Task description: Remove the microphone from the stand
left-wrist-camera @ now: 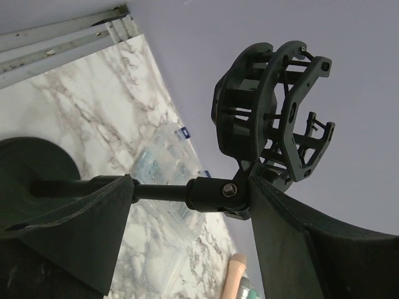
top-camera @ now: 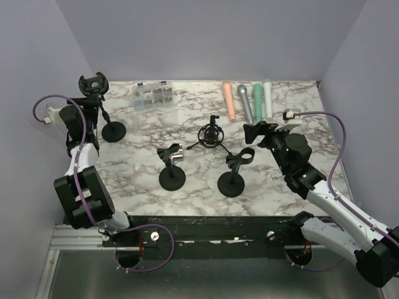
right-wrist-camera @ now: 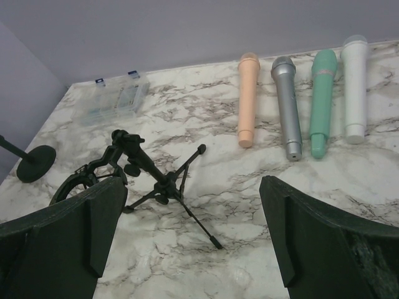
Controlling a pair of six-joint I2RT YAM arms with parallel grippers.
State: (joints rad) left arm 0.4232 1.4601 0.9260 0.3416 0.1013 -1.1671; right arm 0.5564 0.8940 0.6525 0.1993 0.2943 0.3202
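Note:
Several microphones lie side by side on the table at the back right: peach (top-camera: 229, 99), grey (top-camera: 244, 103), green (top-camera: 257, 99) and white (top-camera: 267, 96). None sits in a stand. My left gripper (left-wrist-camera: 190, 187) is open at the far-left stand (top-camera: 100, 106), whose pole and swivel joint (left-wrist-camera: 218, 193) cross the gap at my fingertips. Its black shock mount (left-wrist-camera: 274, 118) holds nothing. My right gripper (right-wrist-camera: 187, 243) is open wide above the marble, with nothing between its fingers. It faces the small tripod stand (right-wrist-camera: 156, 184) and the row of microphones (right-wrist-camera: 287, 106).
Two round-based stands with bare clips (top-camera: 171, 168) (top-camera: 234, 174) stand in the near middle. The tripod (top-camera: 212, 134) with its shock mount sits behind them. A clear plastic parts box (top-camera: 153, 95) lies at the back. Purple walls close in on three sides.

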